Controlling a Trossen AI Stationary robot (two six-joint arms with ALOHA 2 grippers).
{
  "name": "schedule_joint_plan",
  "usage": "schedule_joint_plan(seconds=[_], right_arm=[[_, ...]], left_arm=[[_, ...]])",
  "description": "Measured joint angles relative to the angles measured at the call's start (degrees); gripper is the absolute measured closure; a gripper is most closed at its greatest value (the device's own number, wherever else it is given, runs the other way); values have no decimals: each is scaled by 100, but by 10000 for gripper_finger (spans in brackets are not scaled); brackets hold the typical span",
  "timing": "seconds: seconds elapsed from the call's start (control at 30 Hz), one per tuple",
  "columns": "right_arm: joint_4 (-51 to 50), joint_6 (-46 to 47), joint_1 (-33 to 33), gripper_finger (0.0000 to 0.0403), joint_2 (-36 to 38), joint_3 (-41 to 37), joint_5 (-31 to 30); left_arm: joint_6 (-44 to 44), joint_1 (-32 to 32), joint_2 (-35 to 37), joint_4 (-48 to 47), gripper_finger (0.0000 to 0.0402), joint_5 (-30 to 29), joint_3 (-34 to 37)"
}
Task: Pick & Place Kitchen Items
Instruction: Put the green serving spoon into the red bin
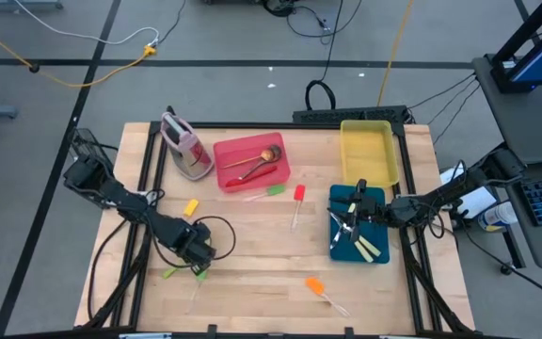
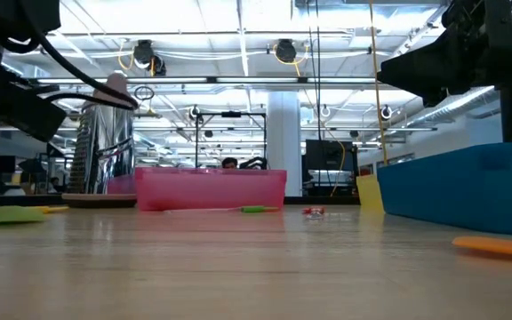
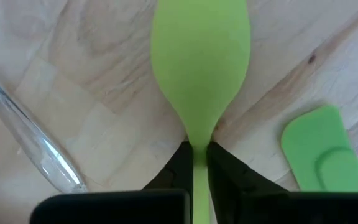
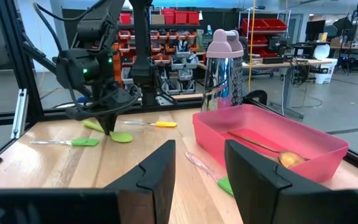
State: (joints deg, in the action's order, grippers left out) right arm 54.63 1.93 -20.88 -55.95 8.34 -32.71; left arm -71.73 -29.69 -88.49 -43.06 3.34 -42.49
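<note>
A green spoon lies on the wooden table near its left front, and my left gripper is shut on it, pointing down. In the high view my left gripper shows there. Beside the spoon lie a green spatula head and a clear handle. My right gripper stands open and level above the blue tray at the right, with nothing between its fingers. My left gripper pinches the green spoon's handle just behind the bowl between its two fingers. The fingers come from above, pointing down, and lie across the handle. The spoon's bowl lies flat on the table.
A pink-and-grey container stands at the far left. Beside it is a red tray with a metal spoon, then a yellow tray. Cream-handled knives lie in the blue tray. Loose red, green and orange spatulas lie mid-table.
</note>
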Motion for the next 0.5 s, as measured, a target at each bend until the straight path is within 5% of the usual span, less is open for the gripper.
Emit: schedule_joint_plan(seconds=[0.2,0.5], right_arm=[[7,-2,4,273,0,0,-1],[27,-2,4,273,-1,2,-1]], left_arm=[[779,75,-13,-118,394,-1461,-824],[3017,1049,-13,-162,394,-2357,-1865]])
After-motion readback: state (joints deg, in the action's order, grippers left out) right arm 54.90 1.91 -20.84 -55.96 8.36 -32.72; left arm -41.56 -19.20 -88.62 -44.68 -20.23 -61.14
